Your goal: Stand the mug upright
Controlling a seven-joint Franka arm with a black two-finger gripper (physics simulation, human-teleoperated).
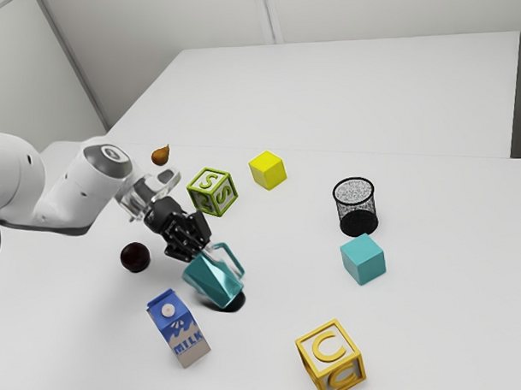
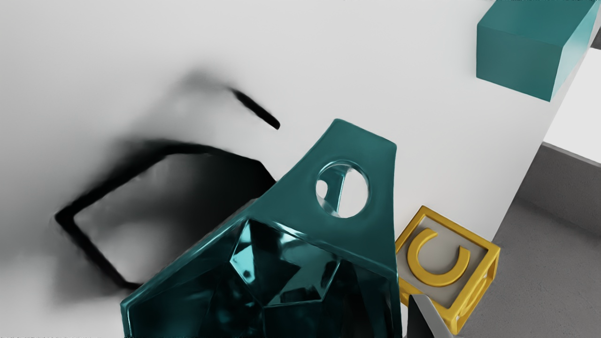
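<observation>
My tool (image 1: 200,248) is clenched on the mug (image 1: 214,280), which leans in a way it could hardly keep by itself; how the grip sits round the far wall I can't make out. One finger (image 2: 428,319) lies close alongside the mug's outer wall in the wrist view.

The mug lies straight ahead and downward of my tool, with its mouth turned back toward me and its closed bottom pointing away. In the exterior view its long axis slopes from upper left down to lower right, neither flat nor vertical, and the handle (image 1: 231,258) rises on the side facing that view's right. A dark shadow lies under the low end, over the table (image 1: 282,323); whether that end touches or hangs just above, I can't tell.

That slope is what the coming move turns on, I judge: the bottom must swing in beneath the mouth until the axis is vertical and the base can sit flat. Letting go at this lean would probably tip the mug over.

The milk carton (image 1: 178,328) stands near, on the exterior view's lower left of the mug, so I'd keep the swing tight on that side. The teal cube (image 1: 363,259) and the yellow letter block (image 1: 331,358) are well apart, toward the exterior view's right.
</observation>
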